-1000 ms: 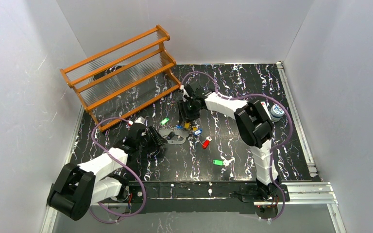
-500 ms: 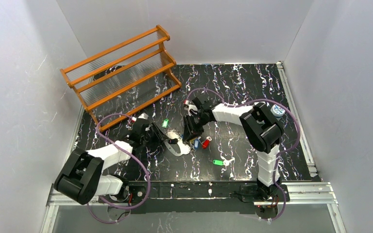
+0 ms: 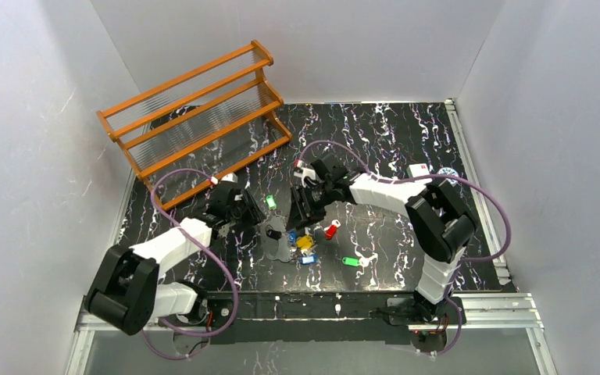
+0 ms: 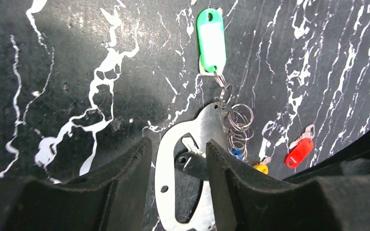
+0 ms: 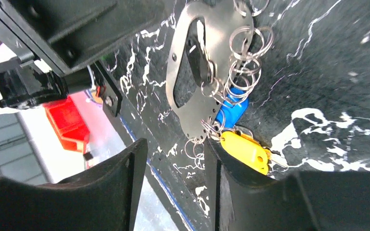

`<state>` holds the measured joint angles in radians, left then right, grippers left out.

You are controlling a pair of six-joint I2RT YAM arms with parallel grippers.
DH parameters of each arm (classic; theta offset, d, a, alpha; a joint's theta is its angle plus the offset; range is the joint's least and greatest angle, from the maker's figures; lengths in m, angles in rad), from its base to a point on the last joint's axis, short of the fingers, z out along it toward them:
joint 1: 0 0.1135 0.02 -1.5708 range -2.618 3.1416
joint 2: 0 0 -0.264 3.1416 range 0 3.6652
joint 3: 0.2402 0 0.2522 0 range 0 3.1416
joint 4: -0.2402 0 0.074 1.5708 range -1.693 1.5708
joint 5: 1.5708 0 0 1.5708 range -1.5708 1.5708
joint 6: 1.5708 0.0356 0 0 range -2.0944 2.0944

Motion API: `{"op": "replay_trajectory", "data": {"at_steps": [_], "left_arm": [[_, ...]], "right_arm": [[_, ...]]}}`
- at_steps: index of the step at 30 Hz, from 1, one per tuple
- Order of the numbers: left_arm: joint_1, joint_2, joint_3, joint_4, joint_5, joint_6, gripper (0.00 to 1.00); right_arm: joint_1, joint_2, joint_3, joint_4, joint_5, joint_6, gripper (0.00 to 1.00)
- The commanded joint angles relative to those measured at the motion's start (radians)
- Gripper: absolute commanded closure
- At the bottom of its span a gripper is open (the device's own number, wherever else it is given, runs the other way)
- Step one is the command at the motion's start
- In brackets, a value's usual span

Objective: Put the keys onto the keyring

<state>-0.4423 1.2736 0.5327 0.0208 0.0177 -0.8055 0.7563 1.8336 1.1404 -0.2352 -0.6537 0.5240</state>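
Black white-veined table [image 3: 391, 141] inside white walls [image 3: 39, 117], wooden rack [image 3: 195, 117] far L. L gripper [image 4: 178, 149], jaws part open w/ a clear gap, hangs over the keyring [image 4: 166, 159], whose near end shows btwn its fingers [image 4: 120, 192]; can't tell if they touch it. R gripper [image 5: 176, 147], also part open & holding nothing, sits just R of it over the wire rings [image 5: 243, 57]. Keyring lies flat mid-table: green key [image 4: 211, 38] chained by small rings to its far end, yellow key [image 5: 243, 149] & blue key [image 5: 231, 113] among rings at its R edge, red key [image 4: 298, 153] further R, second green key [image 3: 350, 262] apart at near R.
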Motion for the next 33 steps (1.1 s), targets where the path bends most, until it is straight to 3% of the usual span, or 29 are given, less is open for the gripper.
{"op": "replay_trajectory", "data": {"at_steps": [1, 12, 23, 33], "left_arm": [[-0.003, -0.131, -0.012, -0.096, -0.04, 0.055, 0.55], [-0.003, -0.323, -0.154, 0.014, 0.07, -0.004, 0.52], [-0.003, -0.199, -0.222, 0.135, 0.106, -0.056, 0.55], [-0.003, -0.19, -0.201, 0.108, 0.09, -0.022, 0.55]], "right_arm": [[-0.023, -0.056, 0.051, -0.035, 0.105, -0.031, 0.42], [-0.04, 0.098, 0.118, -0.032, 0.041, -0.044, 0.41], [0.0, 0.082, -0.013, 0.039, -0.039, 0.01, 0.43], [0.054, 0.004, -0.154, 0.138, -0.07, 0.089, 0.44]]}}
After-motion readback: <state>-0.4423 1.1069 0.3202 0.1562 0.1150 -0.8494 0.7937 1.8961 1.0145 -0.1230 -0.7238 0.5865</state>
